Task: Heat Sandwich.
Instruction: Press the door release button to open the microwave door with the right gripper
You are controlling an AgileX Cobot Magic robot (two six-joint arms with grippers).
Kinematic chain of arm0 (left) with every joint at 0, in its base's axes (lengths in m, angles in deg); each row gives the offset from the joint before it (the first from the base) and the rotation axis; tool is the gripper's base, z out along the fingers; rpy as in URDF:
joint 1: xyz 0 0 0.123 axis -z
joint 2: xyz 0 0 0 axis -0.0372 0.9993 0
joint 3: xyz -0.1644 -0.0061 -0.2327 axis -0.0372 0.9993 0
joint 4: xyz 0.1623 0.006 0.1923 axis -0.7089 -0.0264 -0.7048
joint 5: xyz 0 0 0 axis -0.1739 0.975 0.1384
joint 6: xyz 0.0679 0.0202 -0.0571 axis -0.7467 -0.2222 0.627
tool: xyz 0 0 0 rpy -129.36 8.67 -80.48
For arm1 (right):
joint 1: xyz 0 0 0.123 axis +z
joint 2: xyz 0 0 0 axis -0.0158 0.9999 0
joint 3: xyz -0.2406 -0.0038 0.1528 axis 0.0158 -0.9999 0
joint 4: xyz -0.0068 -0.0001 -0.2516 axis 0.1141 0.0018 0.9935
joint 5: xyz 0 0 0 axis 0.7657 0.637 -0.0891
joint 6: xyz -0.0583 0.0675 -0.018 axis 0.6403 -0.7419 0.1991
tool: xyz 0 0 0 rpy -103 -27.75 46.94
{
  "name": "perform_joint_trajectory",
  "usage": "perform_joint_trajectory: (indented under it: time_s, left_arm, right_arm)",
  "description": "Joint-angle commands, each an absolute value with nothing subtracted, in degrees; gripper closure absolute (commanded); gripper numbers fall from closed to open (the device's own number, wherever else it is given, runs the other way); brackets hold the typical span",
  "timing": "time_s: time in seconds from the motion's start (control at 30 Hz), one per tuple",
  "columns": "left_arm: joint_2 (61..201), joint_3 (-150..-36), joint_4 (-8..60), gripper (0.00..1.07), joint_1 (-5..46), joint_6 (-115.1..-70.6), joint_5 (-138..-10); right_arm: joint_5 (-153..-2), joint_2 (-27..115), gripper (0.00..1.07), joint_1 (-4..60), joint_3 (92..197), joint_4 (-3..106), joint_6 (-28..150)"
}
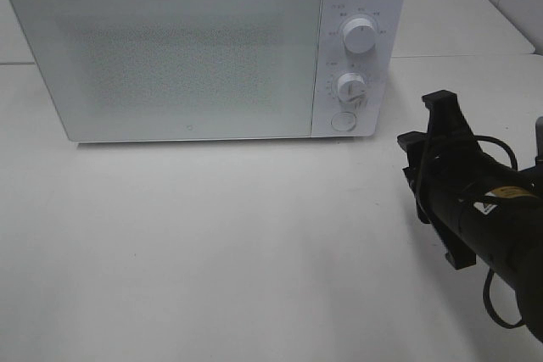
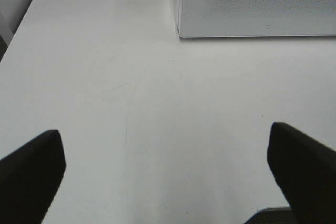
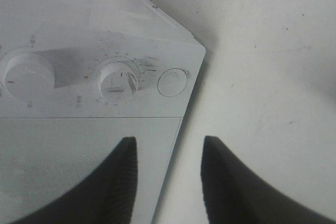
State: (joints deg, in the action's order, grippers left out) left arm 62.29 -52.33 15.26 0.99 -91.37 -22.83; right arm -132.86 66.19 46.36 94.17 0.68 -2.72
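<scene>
The sandwich is out of view in every frame. A white microwave (image 1: 170,57) stands at the back of the table with its door closed. My right gripper (image 1: 424,120) hovers just right of the microwave's front corner, level with the control panel. In the right wrist view its dark fingers (image 3: 126,182) stand a moderate gap apart with nothing between them, pointing at the panel's lower knob (image 3: 118,80) and round button (image 3: 172,81). My left gripper (image 2: 164,129) is wide open over bare table, with the microwave (image 2: 252,3) ahead of it. It is outside the high view.
The microwave's panel carries an upper knob (image 1: 360,36), a lower knob (image 1: 349,86) and a round button (image 1: 343,120). White tabletop (image 1: 212,235) stretches in front of the microwave. The right arm's cable (image 1: 501,294) loops near the right edge.
</scene>
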Motion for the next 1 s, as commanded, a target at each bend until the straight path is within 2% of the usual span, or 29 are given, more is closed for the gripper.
perform_joint_trajectory:
  time_s: [0.03,0.1,0.13,0.2,0.27,0.73,1.0]
  left_arm:
    - [61.8,-52.2,15.4,0.06,1.2,-91.3,-23.3]
    - [61.8,-52.2,15.4,0.06,1.2,-91.3,-23.3]
    - [61.8,-52.2,15.4,0.06,1.2,-91.3,-23.3]
    - [61.8,-52.2,15.4,0.06,1.2,-91.3,-23.3]
    - [61.8,-52.2,15.4,0.06,1.2,-91.3,-23.3]
    - [61.8,-52.2,15.4,0.06,1.2,-91.3,-23.3]
    - [61.8,-52.2,15.4,0.06,1.2,-91.3,-23.3]
  right_arm:
    - [-132.4,66.2,0.86,46.8,93.9,1.1,-11.7]
    - [-131.6,66.2,0.93,46.8,94.1,1.1,-14.8]
    - [-131.6,66.2,0.93,46.8,94.1,1.1,-14.8]
    - [-130.3,66.2,1.02,46.5,94.1,1.3,-16.0]
    - [-130.2,66.2,1.07,46.4,94.1,1.4,-15.3]
    - [-130.1,66.2,1.07,46.4,94.8,1.4,-14.5]
    - [-130.1,71.5,1.07,46.4,98.5,1.7,-15.3]
